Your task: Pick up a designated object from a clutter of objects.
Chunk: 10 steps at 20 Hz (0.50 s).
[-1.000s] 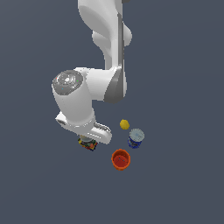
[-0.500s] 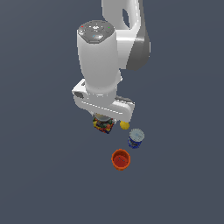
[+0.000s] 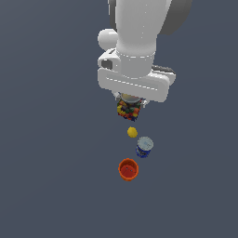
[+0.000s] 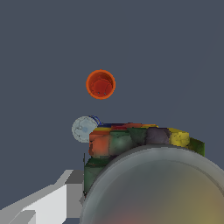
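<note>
Speckled in red, yellow and green under a greyish metal lid, the jar [image 3: 128, 109] looks like a small, rigid container: probably light for its size, stiff enough to take a firm squeeze, with a boxy, lumpy body that could slip if the pinch is off-centre. The best hold is across the upper body just below the lid, two pads on opposite sides, where the wall is straight. That appears to be where it is taken: it hangs directly under the gripper [image 3: 130, 101], its top tucked up between the fingers. The fingers themselves are mostly hidden by the hand's housing, but the jar hangs clear of the grey floor [image 3: 46, 186], so I judge it clamped.

In the wrist view the lid fills the foreground, with the patchwork body [image 4: 131, 140] beyond it.

The arm stands nearly vertical, wrist pointing straight down, hand well above the floor. Below it, towards the exterior view's bottom edge, the rest of the clutter lies in a loose line: the yellow ball [image 3: 132, 132] nearest, then the blue can [image 3: 144, 147], then the orange-red cup [image 3: 128, 169], all apart from the jar.
</note>
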Each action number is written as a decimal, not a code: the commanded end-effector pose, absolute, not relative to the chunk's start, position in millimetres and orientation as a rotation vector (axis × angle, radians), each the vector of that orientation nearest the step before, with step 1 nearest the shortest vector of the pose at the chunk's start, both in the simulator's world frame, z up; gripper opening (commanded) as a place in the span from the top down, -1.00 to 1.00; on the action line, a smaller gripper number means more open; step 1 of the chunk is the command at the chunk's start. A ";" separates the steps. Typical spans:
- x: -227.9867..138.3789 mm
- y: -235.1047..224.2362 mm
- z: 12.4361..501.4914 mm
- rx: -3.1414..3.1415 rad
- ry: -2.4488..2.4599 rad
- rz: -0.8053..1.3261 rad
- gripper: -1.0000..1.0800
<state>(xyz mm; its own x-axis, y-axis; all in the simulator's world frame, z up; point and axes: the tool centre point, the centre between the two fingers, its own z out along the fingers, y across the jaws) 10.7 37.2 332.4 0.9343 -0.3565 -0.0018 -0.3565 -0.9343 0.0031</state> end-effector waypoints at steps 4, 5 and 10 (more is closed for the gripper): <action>-2.1 63.7 366.6 3.087 -0.570 0.000 1.00; -3.6 66.9 370.9 3.088 -0.571 0.001 1.00; -7.4 77.0 382.9 3.088 -0.571 0.000 1.00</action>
